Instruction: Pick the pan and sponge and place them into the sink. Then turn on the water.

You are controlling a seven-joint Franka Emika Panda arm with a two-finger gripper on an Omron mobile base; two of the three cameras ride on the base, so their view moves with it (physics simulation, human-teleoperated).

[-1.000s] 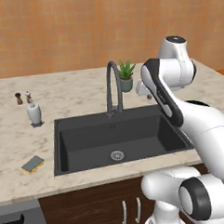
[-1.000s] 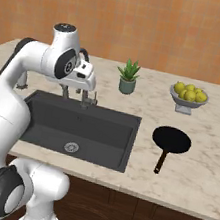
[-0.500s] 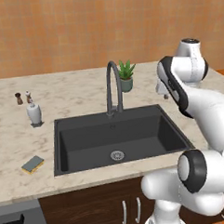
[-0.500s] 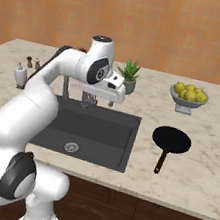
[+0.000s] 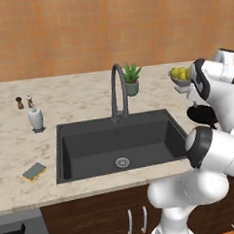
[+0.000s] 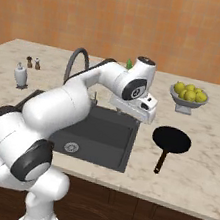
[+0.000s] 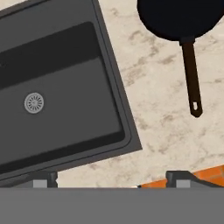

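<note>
The black pan [image 6: 171, 140] lies on the marble counter right of the sink [image 6: 103, 133], its thin handle [image 6: 160, 161] toward the counter's front edge. My gripper [image 6: 131, 114] hangs over the sink's right rim, left of the pan and well above it. In the hand view the open gripper [image 7: 111, 180] has its tips wide apart and nothing between them; the pan [image 7: 179, 17] is at the top right and the sink [image 7: 61, 57] with its drain [image 7: 34, 103] at the left. The sponge [image 5: 34, 171] rests left of the sink [image 5: 91, 139]. No water runs from the faucet [image 5: 118, 89].
A bowl of lemons [image 6: 188, 93] stands behind the pan. A potted plant [image 5: 131, 79] sits behind the faucet. A white soap bottle [image 5: 35, 118] and two small shakers [image 5: 24, 101] are on the counter's left part.
The arm has swung right, from near the faucet over the sink to the sink's right rim beside the pan. Pan and sponge have not moved.
</note>
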